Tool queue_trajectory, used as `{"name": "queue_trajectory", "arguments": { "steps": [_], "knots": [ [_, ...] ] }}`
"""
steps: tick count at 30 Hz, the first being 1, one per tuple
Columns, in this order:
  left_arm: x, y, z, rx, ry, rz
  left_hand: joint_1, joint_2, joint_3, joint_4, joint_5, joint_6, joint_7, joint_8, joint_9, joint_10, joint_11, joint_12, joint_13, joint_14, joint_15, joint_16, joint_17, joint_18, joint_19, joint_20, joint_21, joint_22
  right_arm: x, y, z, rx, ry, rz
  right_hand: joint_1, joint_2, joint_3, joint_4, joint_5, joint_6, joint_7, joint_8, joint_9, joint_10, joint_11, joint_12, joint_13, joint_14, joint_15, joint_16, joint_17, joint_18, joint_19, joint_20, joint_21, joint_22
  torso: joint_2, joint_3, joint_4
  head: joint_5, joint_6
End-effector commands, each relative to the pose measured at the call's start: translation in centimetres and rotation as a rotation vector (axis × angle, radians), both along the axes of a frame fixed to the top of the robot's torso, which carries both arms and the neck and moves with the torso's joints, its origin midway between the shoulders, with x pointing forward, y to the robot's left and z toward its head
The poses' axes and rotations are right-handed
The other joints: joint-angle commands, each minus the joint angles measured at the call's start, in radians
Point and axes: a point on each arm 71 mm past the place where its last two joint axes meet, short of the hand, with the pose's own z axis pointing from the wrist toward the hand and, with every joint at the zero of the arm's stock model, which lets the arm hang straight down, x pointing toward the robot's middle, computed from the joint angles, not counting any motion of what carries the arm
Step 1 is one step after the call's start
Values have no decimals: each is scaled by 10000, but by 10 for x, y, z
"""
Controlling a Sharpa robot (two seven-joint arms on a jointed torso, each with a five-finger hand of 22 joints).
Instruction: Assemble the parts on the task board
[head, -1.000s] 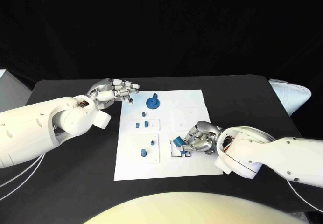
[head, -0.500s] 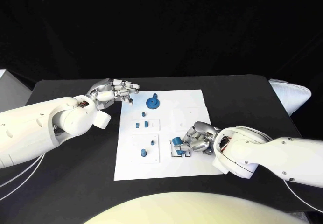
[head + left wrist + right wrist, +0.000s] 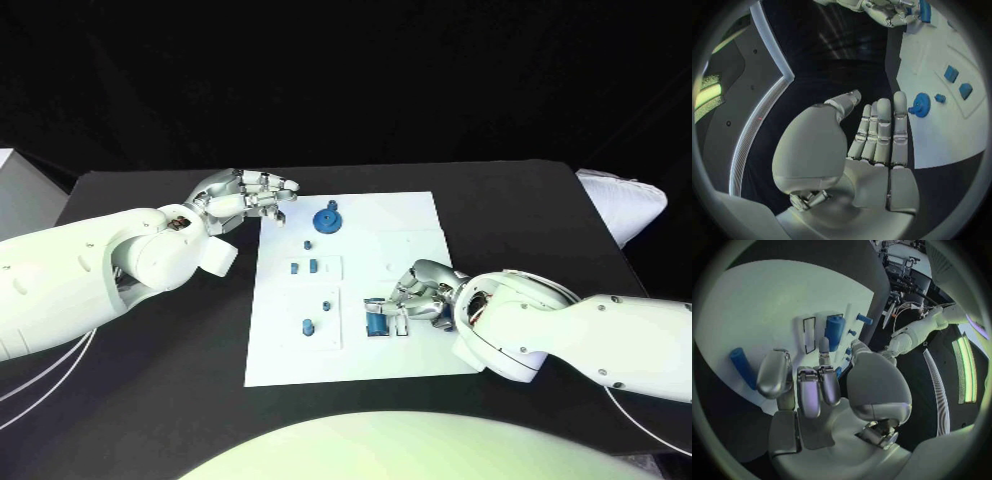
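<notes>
Your right hand (image 3: pixel 418 298) has carried its pinched blue part (image 3: pixel 376 321) slightly leftward and down into the framed slot on the task board (image 3: pixel 411 215); seating looks begun. Your left hand (image 3: pixel 245 195) stays empty, fingers apart, at the board's far-left corner.

text: none legible | labels/brands/nos.: none | task board (image 3: pixel 411 215): no readable markings

Gear (image 3: pixel 329 217) on task board's (image 3: pixel 411 215) far end; parts (image 3: pixel 303 267) nearer
</notes>
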Motion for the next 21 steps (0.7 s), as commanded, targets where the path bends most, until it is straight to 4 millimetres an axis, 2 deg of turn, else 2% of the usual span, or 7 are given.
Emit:
{"name": "queue_trajectory", "arguments": {
  "steps": [1, 5, 11, 13, 15, 19, 21],
  "knots": [
    [-1, -2, 1, -122, 26, -147, -22, 102, -47, 5, -3, -84, -9, 64, -12, -63, 17, 38, -9, 16, 22, -29, -14, 142, 68, -1, -63, -16, -1, 2, 0, -162, -169, 357, -71, -4, -323, 0, -245, -87, -5, 62, 18, 425, -34, -60, 1771, 952, -56, 36, 2321, -180, 17, 19, -85, 7, -5, -2, 1, -14, 1],
    [-1, -2, 0, -117, 30, -142, -22, 102, -47, 5, -3, -84, -9, 64, -12, -63, 17, 38, -9, 16, 22, -29, -14, 142, 68, -1, -63, -16, -1, 1, 0, -200, -252, 411, -101, 0, -648, 9, -505, -105, -5, 113, 29, 428, -33, -66, 1780, 954, -54, 39, 2332, -179, 22, 21, -100, 20, 0, -1, 5, -18, 1],
    [-1, -2, 0, -112, 36, -137, -22, 102, -47, 5, -3, -84, -9, 64, -12, -63, 17, 38, -9, 16, 22, -29, -14, 142, 68, -1, -63, -16, -1, -3, 2, -200, -456, 573, 102, 43, -705, -10, -488, -114, -9, 141, 34, 439, -37, -54, 1796, 958, -57, 44, 2346, -185, 36, 20, -79, 48, 1, -6, 2, 5, 1],
    [-1, -2, 0, -109, 36, -132, -22, 102, -47, 5, -3, -84, -9, 64, -12, -63, 17, 38, -9, 16, 22, -29, -14, 142, 68, -1, -63, -16, -2, -4, 2, -150, -560, 687, 541, 92, -747, -28, -383, -140, -13, 178, 37, 447, -40, -50, 1810, 957, -60, 43, 2344, -185, 41, 17, -89, 64, 0, -4, 1, 13, 1],
    [-1, -1, 0, -108, 36, -129, -22, 102, -47, 5, -3, -84, -9, 64, -12, -63, 17, 38, -9, 16, 22, -29, -14, 142, 68, -1, -63, -16, -2, -5, 3, -69, -681, 807, 1242, 34, -767, -52, -169, -166, -18, 227, 41, 449, -49, -55, 1820, 961, -66, 49, 2361, -183, 42, 11, -119, 74, -2, -4, 3, 8, 1],
    [-1, -1, 0, -102, 33, -113, -22, 102, -47, 5, -3, -84, -9, 64, -12, -63, 17, 38, -9, 16, 22, -29, -14, 142, 68, -1, -63, -16, -3, -10, 6, 130, -922, 953, 2166, -74, -754, -76, -254, -179, -34, 299, 36, 486, -62, 4, 1877, 962, -79, 50, 2366, -190, 60, 0, -108, 124, -3, -1, 1, 14, 1],
    [-1, -1, 0, -106, 25, -109, -22, 102, -47, 5, -3, -84, -9, 64, -12, -63, 17, 38, -9, 16, 22, -29, -14, 142, 68, -1, -63, -16, -3, -14, 8, 335, -1091, 867, 2552, -33, -609, -71, -405, -245, -18, 280, 7, 479, -55, -19, 1868, 962, -78, 49, 2366, -186, 54, -3, -144, 122, -7, -3, -1, -10, 1]
  ]
}}
